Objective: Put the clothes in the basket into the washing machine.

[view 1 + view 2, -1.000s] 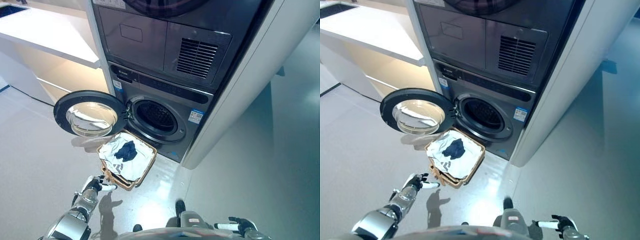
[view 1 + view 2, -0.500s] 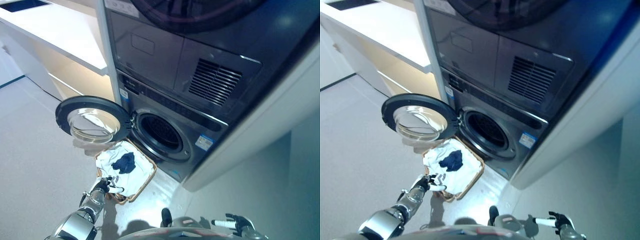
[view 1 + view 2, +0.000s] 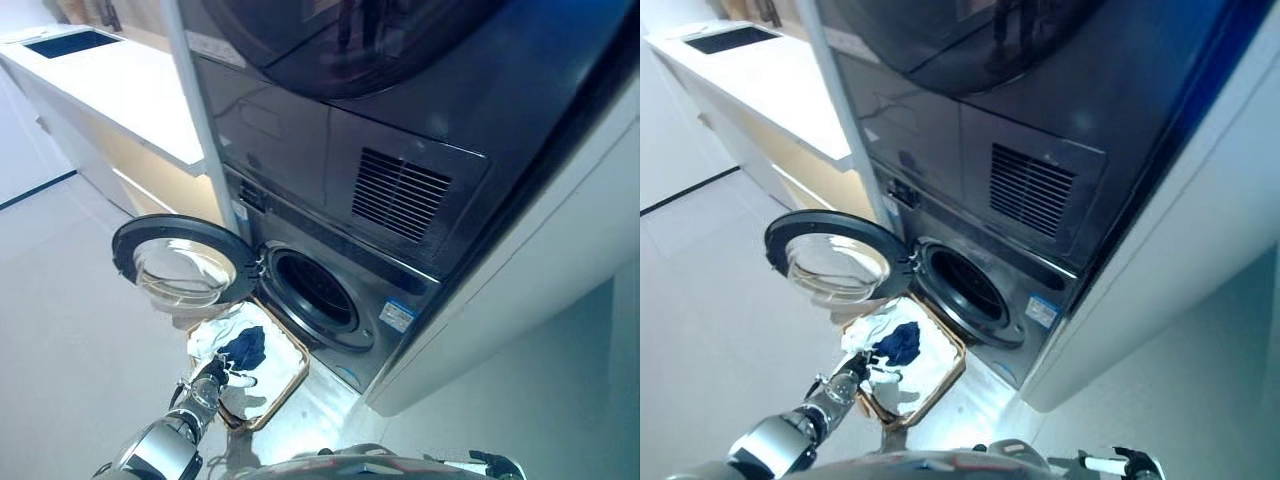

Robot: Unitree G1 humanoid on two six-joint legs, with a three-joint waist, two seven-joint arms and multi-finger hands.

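A wicker basket (image 3: pixel 297 367) stands on the floor right in front of the washing machine's round opening (image 3: pixel 312 292). It holds white cloth (image 3: pixel 214 338) with a dark blue garment (image 3: pixel 244 347) on top. The machine's round door (image 3: pixel 184 267) is swung open to the left, above the basket's far left corner. My left hand (image 3: pixel 213 375) reaches over the basket's near rim, its fingers stretched out onto the white cloth. My right hand (image 3: pixel 1130 464) shows only at the bottom edge, low and far from the basket.
A dryer (image 3: pixel 400 120) is stacked above the washer. A white counter (image 3: pixel 110 95) runs to the left of the machines. A white cabinet side (image 3: pixel 520 270) stands to the right of them. Grey floor (image 3: pixel 60 320) lies around the basket.
The camera has shifted nearer the machines and tilted up. My left hand has moved forward from in front of the basket to over its near rim, onto the cloth.
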